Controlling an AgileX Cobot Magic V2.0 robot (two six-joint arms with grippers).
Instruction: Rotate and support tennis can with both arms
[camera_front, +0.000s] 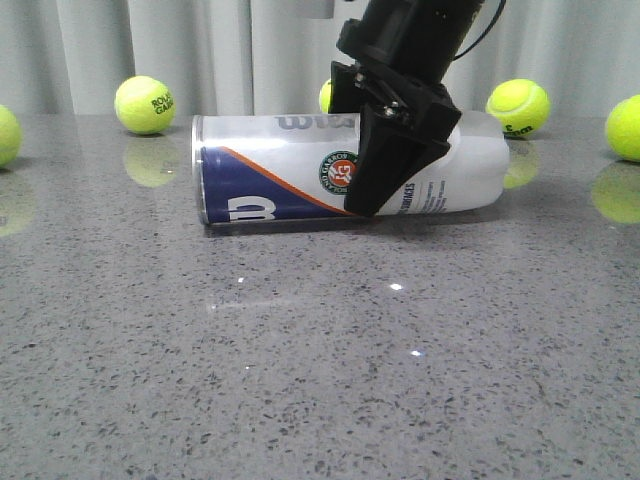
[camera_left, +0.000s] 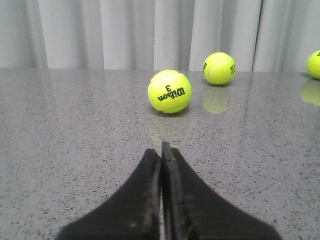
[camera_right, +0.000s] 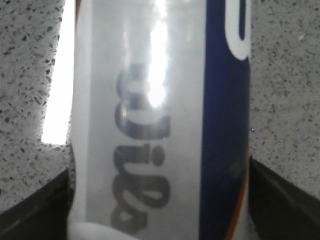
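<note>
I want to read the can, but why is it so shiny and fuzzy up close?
In the right wrist view, a bright white glare streak runs down the tennis can and the lettering is blurred, being so close. In the front view the tennis can looks sharper, and the glossy table mirrors the balls.

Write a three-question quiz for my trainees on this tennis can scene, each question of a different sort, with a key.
1. True or false: the tennis can stands upright on the table.
2. Multiple choice: which gripper straddles the can? A) left gripper B) right gripper C) both
3. Short answer: in the left wrist view, what number is printed on the nearest tennis ball?

Key
1. False: it lies on its side, metal rim toward the robot's left.
2. B: its fingers sit either side of the can; the left gripper is shut over bare table, holding nothing.
3. 3, above the word Wilson.
</note>
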